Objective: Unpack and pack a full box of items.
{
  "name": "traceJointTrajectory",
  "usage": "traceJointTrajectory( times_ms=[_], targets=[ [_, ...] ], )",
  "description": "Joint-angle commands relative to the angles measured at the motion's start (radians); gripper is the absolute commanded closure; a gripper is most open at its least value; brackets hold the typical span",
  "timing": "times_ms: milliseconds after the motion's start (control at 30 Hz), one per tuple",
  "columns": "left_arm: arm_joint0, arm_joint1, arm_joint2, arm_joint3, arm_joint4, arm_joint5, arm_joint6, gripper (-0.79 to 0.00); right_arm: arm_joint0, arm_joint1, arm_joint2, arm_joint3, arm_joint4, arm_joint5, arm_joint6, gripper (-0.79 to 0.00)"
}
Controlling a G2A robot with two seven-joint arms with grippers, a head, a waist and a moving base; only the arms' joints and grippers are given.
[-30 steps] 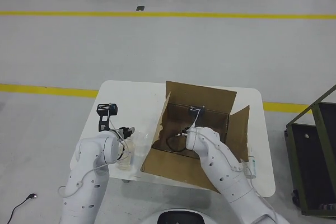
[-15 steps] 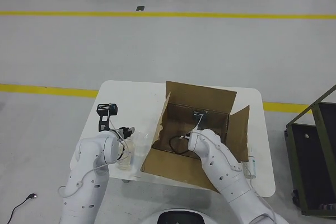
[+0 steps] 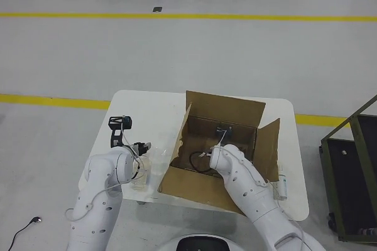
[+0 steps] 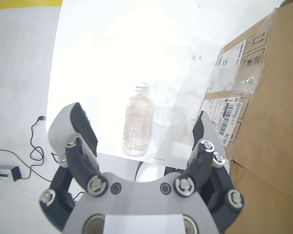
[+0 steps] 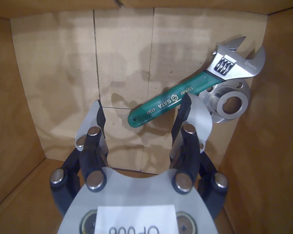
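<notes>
**Top view.** Open cardboard box (image 3: 226, 106), flaps raised, on a white desk (image 3: 144, 103). Small black plug (image 3: 120, 123) on the floor beside the desk, well apart from the box.

**Left wrist view.** Left pincer (image 4: 140, 116) fingers apart, empty, held above the desk just outside the box's labelled wall. Clear plastic bottle (image 4: 136, 125), uncapped, on the desk near that wall, in line with the gap between the fingers. Clear plastic bag (image 4: 234, 81) touching the box's labelled wall.

**Right wrist view.** Right pincer (image 5: 143, 102) inside the box, fingers apart, gripping nothing, above the box floor. Adjustable wrench (image 5: 197, 81), green handle, in a box corner, head propped on a metal flange ring (image 5: 230, 103) against the box wall.
</notes>
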Motion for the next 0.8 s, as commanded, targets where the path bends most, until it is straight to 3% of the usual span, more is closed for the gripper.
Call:
traceJointTrajectory(
  times_ms=[0, 267, 400, 433, 467, 500, 767],
  targets=[
    [0.0, 0.0, 0.0, 0.0, 0.0, 0.0, 0.0, -0.785, 0.006, -0.004, -0.004, 0.02, 0.007, -0.001, -0.006, -0.597],
    [0.0, 0.0, 0.0, 0.0, 0.0, 0.0, 0.0, -0.785, 0.031, -0.019, -0.014, 0.082, 0.034, -0.006, -0.032, -0.57],
    [0.0, 0.0, 0.0, 0.0, 0.0, 0.0, 0.0, -0.785, 0.04, -0.024, -0.018, 0.097, 0.04, -0.012, -0.035, -0.299],
    [0.0, 0.0, 0.0, 0.0, 0.0, 0.0, 0.0, -0.785, 0.042, -0.025, -0.02, 0.099, 0.038, -0.014, -0.035, -0.185],
    [0.0, 0.0, 0.0, 0.0, 0.0, 0.0, 0.0, -0.785, 0.043, -0.026, -0.023, 0.098, 0.038, -0.018, -0.033, -0.126],
    [0.0, 0.0, 0.0, 0.0, 0.0, 0.0, 0.0, -0.785, 0.044, -0.027, -0.026, 0.095, 0.034, -0.02, -0.032, 0.0],
    [0.0, 0.0, 0.0, 0.0, 0.0, 0.0, 0.0, -0.785, 0.023, -0.025, -0.04, 0.039, -0.017, -0.028, 0.001, 0.0]
  ],
)
